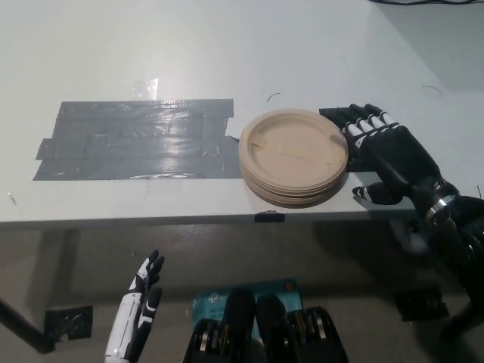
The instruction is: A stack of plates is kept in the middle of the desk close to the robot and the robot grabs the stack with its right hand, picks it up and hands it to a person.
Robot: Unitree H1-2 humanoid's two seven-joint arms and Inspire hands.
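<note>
While one plate stack [293, 156] sits, right robot hand [382, 155] spreads beside it.

This looks like a lab or test room to me: I face a plain white desk [227, 45] with wide strips of grey tape [128, 140] stuck across it toward its near edge, over a bare concrete floor [76, 265].

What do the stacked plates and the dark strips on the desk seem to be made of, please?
The plates look like matte paper or moulded fibre: dull beige, thin stacked rims. The dark strips look like glossy grey duct tape: overlapping bands with wrinkled glare.
</note>
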